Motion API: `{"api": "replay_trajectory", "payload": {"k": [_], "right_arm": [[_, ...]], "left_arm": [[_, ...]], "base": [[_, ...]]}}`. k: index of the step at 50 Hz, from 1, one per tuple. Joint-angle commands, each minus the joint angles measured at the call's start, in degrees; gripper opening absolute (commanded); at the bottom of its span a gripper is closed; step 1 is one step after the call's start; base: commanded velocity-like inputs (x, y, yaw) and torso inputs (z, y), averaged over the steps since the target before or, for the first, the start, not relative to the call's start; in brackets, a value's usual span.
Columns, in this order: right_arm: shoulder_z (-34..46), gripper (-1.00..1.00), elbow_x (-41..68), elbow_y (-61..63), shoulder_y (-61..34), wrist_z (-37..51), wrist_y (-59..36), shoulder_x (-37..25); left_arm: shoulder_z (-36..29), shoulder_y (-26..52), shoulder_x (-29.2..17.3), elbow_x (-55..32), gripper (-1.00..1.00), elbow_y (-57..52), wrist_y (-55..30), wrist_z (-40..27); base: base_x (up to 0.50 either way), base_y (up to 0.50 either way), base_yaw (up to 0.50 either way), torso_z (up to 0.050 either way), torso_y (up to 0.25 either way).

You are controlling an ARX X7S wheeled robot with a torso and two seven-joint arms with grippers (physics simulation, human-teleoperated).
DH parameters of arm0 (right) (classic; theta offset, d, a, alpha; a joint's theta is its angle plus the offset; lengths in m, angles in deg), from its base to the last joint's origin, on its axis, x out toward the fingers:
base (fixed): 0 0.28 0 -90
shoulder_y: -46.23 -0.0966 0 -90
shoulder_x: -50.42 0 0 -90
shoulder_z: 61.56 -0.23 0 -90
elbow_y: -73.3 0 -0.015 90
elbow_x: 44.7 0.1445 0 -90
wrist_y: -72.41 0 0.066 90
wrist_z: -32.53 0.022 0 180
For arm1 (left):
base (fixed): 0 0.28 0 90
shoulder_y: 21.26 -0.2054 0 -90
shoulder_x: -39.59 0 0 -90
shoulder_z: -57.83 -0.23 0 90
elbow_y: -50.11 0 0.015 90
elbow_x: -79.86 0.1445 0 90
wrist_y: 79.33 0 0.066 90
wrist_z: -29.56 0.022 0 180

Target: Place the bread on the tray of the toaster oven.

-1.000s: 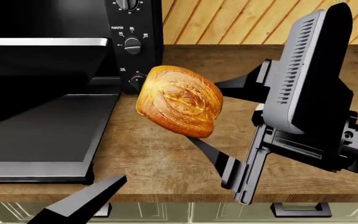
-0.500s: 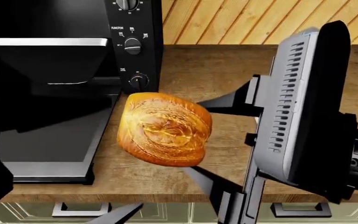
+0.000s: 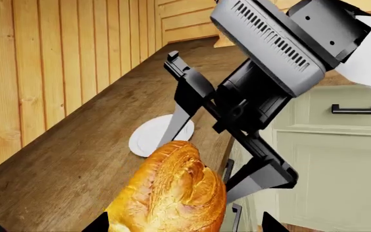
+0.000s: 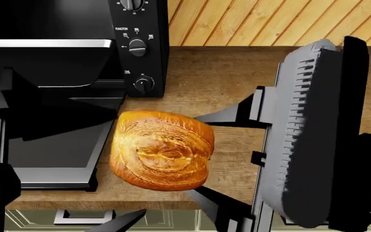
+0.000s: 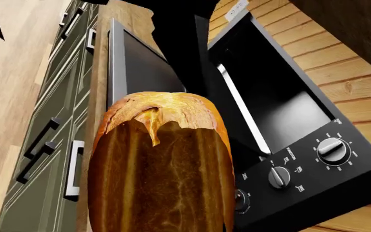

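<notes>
The right arm's bulky grey-and-black wrist housing is filling the right side of the head view and running off its bottom edge, hiding much of the wooden tabletop [image 4: 237, 72] behind it. The right pincer [image 4: 198, 154] is reaching leftward from that housing, its two dark fingers pressing on opposite sides of the bread [image 4: 162, 150], one at the far side and one at the near side, so it is pinching the loaf. The bread is being held in the air above the tabletop's front edge, just beside the right edge of the toaster oven's lowered glass door [image 4: 56, 154], with its split golden crust facing up.

In the right wrist view the bread [image 5: 163, 169] is blocking the lower middle of the frame, leaving the toaster oven [image 5: 289, 125] showing behind it with its cavity open and its knobs at one side.

The tray [image 4: 44, 44] is appearing only as a pale metal rim at the oven's mouth; the rest is lost in dark shadow.

The left arm is plainly showing in the head view, as black shapes cut off at the left and bottom edges, and the left pincer is spread.

A round white plate [image 3: 153, 137] is lying on the tabletop in the left wrist view, partly hidden behind a right pincer finger.
</notes>
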Motion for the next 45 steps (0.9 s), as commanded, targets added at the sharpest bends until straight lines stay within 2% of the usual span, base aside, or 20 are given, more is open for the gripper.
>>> {"api": "replay_trajectory", "payload": {"k": [1,12,18,23,33,40,41,45], "right_arm": [[-2.1,-1.0,0.0,2.6,-2.2,0.1,-0.1,-0.4],[-2.3,-1.0,0.1,2.7,-2.3,0.1,-0.2,0.5],[-2.5,-1.0,0.5,2.8,-2.7,0.2,-0.3,1.2],[-2.6,-1.0,0.3,2.5,-3.1,0.0,-0.7,1.6],[-2.9,-1.0,1.2,3.1,-3.6,0.6,-0.8,3.1],[-3.0,-1.0,1.3,3.4,-3.7,0.9,-1.2,2.7],[-3.0,-1.0,1.3,3.4,-3.7,1.0,-1.2,2.7],[-3.0,-1.0,1.3,3.5,-3.5,1.1,-1.3,2.5]], "left_arm": [[1.4,-2.0,-1.3,0.3,1.0,-0.9,0.7,0.8],[1.6,-2.5,-1.0,0.5,1.0,-1.6,1.0,0.7],[2.2,-2.2,-2.4,-1.4,1.0,-2.4,1.4,0.4],[3.1,-4.5,-2.5,-0.1,1.0,-2.9,1.8,1.2],[2.1,-3.9,-1.0,0.5,1.0,-2.9,1.3,0.8],[3.4,-5.7,-1.9,0.9,1.0,-3.3,2.3,1.0],[3.9,-6.1,-2.3,1.5,-1.0,-3.5,2.8,0.3],[4.4,-6.6,-2.8,1.4,-1.0,-3.8,3.0,0.4]], "base": [[0.0,0.0,0.0,0.0,0.0],[0.0,0.0,0.0,0.0,0.0],[0.0,0.0,0.0,0.002,0.0],[0.0,0.0,0.0,0.0,0.0],[0.0,0.0,0.0,0.0,0.001],[0.0,0.0,0.0,0.0,0.0],[0.0,0.0,0.0,0.0,0.0],[0.0,0.0,0.0,0.0,0.0]]}}
